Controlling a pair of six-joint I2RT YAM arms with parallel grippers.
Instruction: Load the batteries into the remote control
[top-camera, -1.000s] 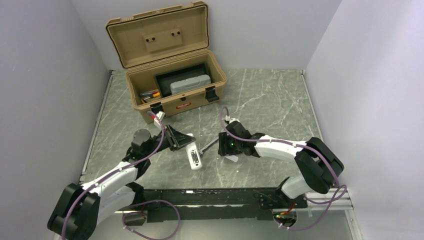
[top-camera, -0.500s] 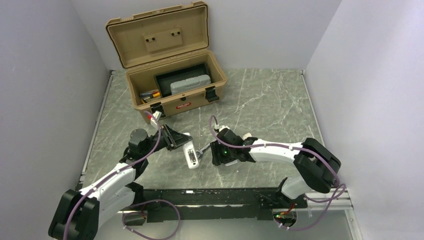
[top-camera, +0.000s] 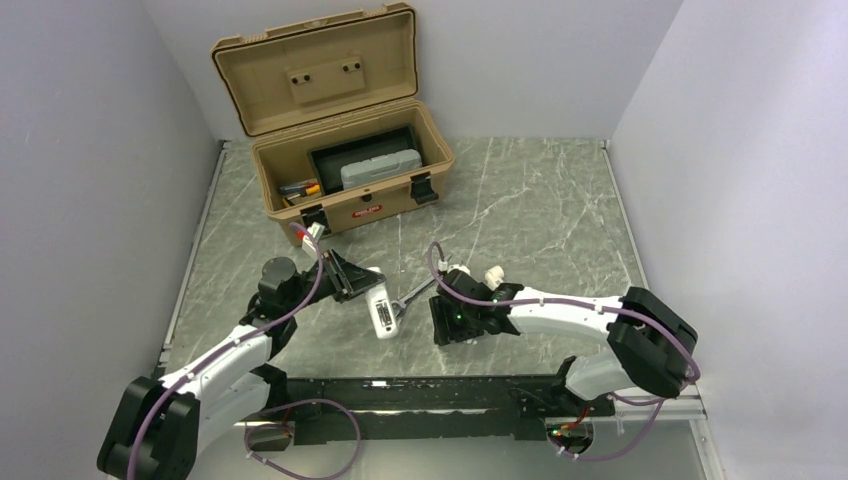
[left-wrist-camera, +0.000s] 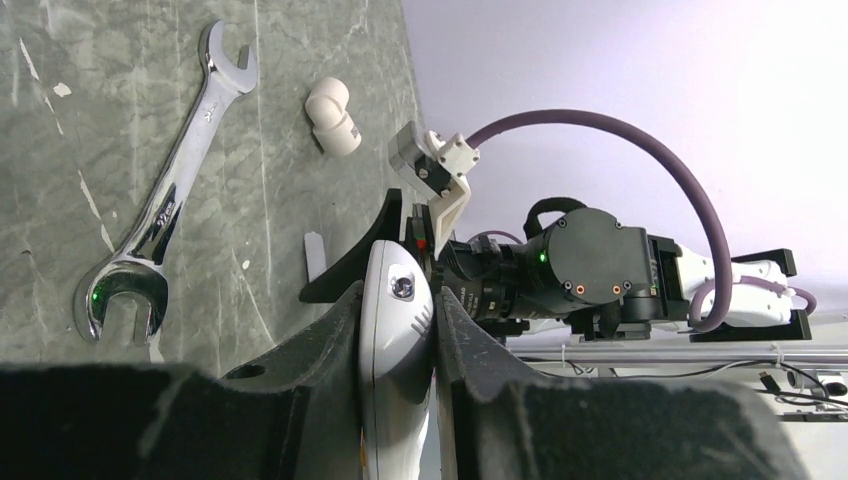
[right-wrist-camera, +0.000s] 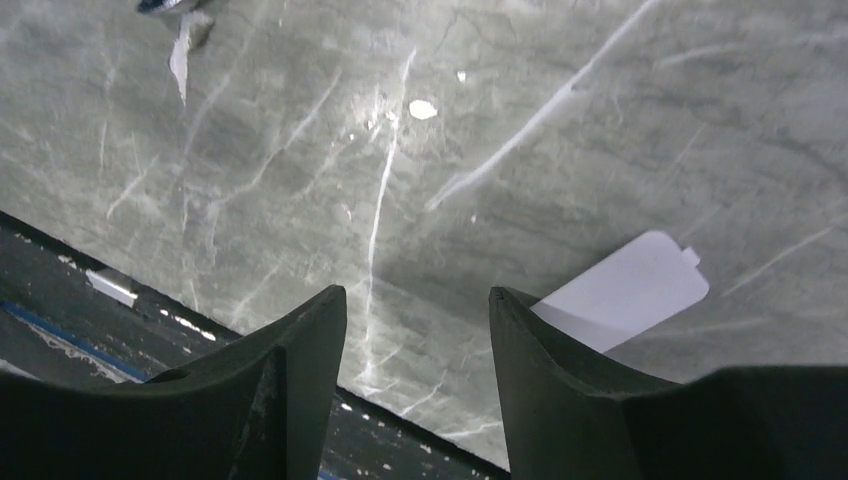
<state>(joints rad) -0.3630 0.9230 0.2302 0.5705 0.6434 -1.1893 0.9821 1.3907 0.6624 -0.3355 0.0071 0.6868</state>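
Observation:
My left gripper (top-camera: 370, 290) is shut on the remote control (top-camera: 382, 315), a slim white bar held well above the table. In the left wrist view the remote (left-wrist-camera: 398, 330) stands edge-on between both fingers (left-wrist-camera: 320, 370). My right gripper (top-camera: 450, 322) is open and empty and points down at the table right of the remote. In the right wrist view its jaws (right-wrist-camera: 415, 310) stand apart over bare marble, with a flat white tabbed cover plate (right-wrist-camera: 630, 290) just beside the right finger. Small orange and dark cylinders (top-camera: 300, 187), perhaps batteries, lie in the toolbox.
An open tan toolbox (top-camera: 400, 205) stands at the back left, holding a black tray with a grey case (top-camera: 380, 167). A silver wrench (top-camera: 415, 295) lies between the grippers, also in the left wrist view (left-wrist-camera: 170, 210). A small white curved piece (left-wrist-camera: 333, 117) lies beyond it.
My right gripper has moved toward the near edge, and now hangs over the spot where the white cover plate lay. My left gripper has shifted the remote slightly left.

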